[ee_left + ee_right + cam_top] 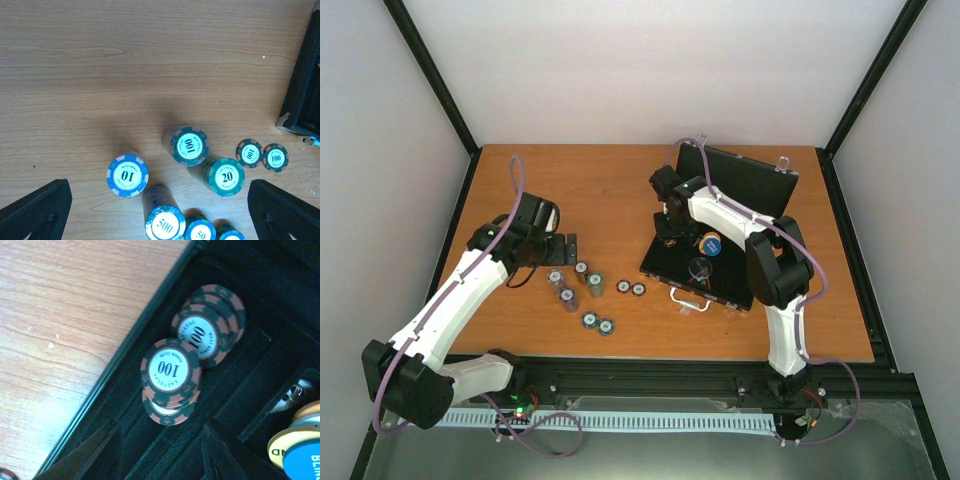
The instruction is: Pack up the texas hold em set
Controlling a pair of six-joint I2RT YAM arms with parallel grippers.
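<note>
The black case (725, 285) lies open at the right, lid (752, 180) up and silver handle (688, 300) at the front. A blue disc (711, 243) lies inside and also shows in the right wrist view (305, 462). My right gripper (670, 230) hangs open and empty (160, 455) over red-and-black 100 chips (171, 371) in a case slot. My left gripper (563, 247) is open and empty (160, 215) above chip stacks on the table: a 10 stack (127, 175), 100 stack (189, 145), 20 stack (226, 176) and 500 stack (165, 225). I see no triangular token.
Two single 100 chips (249, 153) lie flat between the stacks and the case's corner (300, 100). Two more short stacks (597, 323) sit nearer the table's front edge. A round glassy piece (700, 267) lies in the case.
</note>
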